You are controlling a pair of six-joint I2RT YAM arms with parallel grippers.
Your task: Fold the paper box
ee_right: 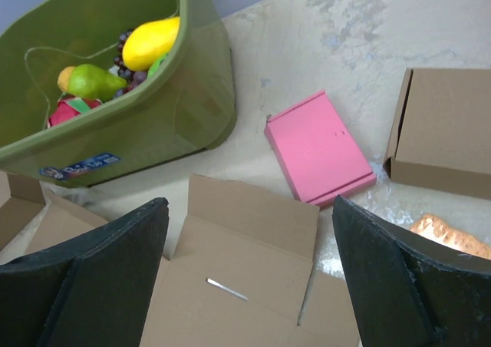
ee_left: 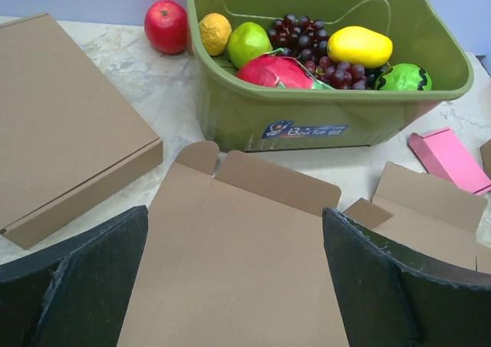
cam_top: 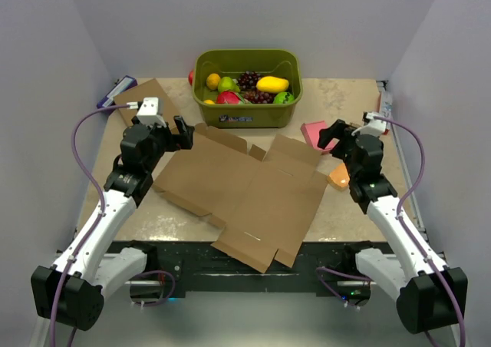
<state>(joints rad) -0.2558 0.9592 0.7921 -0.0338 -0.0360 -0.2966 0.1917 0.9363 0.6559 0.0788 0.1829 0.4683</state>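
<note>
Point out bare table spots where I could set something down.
Widest bare patch: back right of the table, between the bin and the right edge, behind the pink box. A smaller one lies front right, beside the paper box. Crowded: the middle under the paper box, and back left with flat cardboard.

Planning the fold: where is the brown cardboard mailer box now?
The brown cardboard mailer box lies flat, centre of top view, in front of the green plastic tub.

The marbled table (cam_top: 345, 101) in front of me carries:
- the paper box (cam_top: 245, 190), unfolded flat, at centre
- a green tub (cam_top: 247, 113) behind it
- a red apple (ee_left: 166, 26) beside the tub
- a flat cardboard box (ee_left: 61, 117), far left
- a pink box (ee_right: 318, 147), to the right
</note>
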